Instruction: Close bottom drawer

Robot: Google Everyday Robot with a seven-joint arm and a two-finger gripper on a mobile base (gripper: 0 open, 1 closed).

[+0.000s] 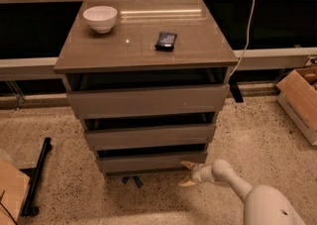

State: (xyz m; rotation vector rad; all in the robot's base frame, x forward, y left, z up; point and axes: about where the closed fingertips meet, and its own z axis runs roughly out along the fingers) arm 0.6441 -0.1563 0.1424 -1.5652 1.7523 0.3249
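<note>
The bottom drawer [151, 160] is the lowest of three grey-brown handleless drawers in the cabinet; its flat front sits set back under the two fronts above, with a dark gap over it. My gripper [187, 173] is at the drawer front's lower right corner, fingers spread open, the upper fingertip [186, 164] at or just short of the panel. The white arm [233, 179] reaches in from the lower right.
A white bowl [100, 18] and a dark packet [166, 40] lie on the cabinet top [198, 45]. A cardboard box [299, 100] stands on the floor at right, another [10, 189] at lower left beside a black bar [37, 177]. A white cable [246, 30] hangs at the right.
</note>
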